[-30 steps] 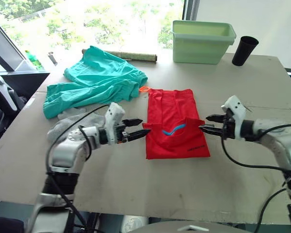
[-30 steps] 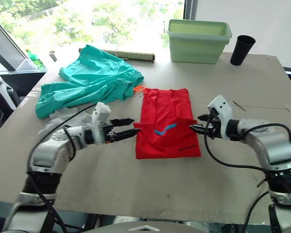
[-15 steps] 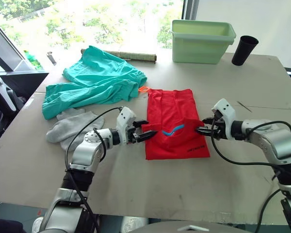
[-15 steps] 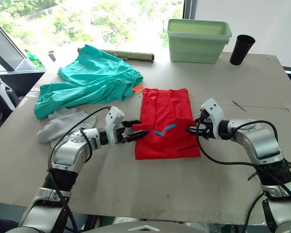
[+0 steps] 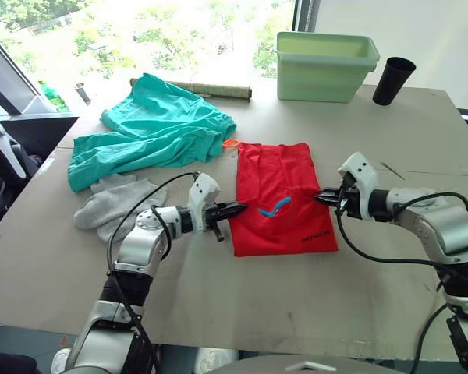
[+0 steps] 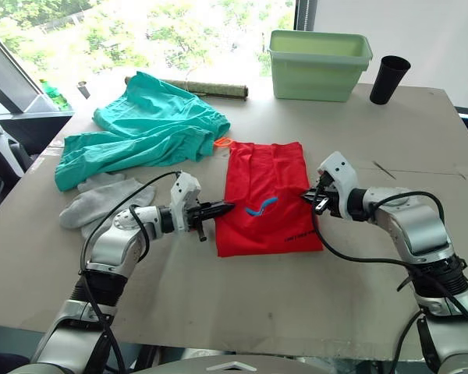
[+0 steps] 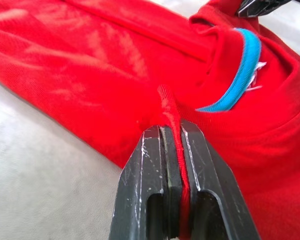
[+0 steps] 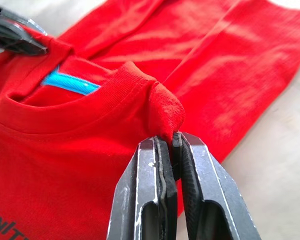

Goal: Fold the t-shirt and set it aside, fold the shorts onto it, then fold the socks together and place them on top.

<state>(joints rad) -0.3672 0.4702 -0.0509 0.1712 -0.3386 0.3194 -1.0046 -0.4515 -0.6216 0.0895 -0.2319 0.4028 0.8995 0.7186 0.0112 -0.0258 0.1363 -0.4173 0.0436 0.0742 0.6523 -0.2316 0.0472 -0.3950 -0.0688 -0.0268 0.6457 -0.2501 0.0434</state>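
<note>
On the grey surface [image 5: 218, 296] lies the t-shirt [image 5: 281, 175], folded narrow. Both grippers pinch it near the collar: left gripper [image 5: 235, 209] fingers clamped on one edge, right gripper [image 5: 321, 197] fingers clamped opposite.

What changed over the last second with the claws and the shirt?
Both claws closed in from either side and pinched the shirt at its neck end: left claw on its left edge, right claw on its right. Shorts and socks stayed put.
</note>
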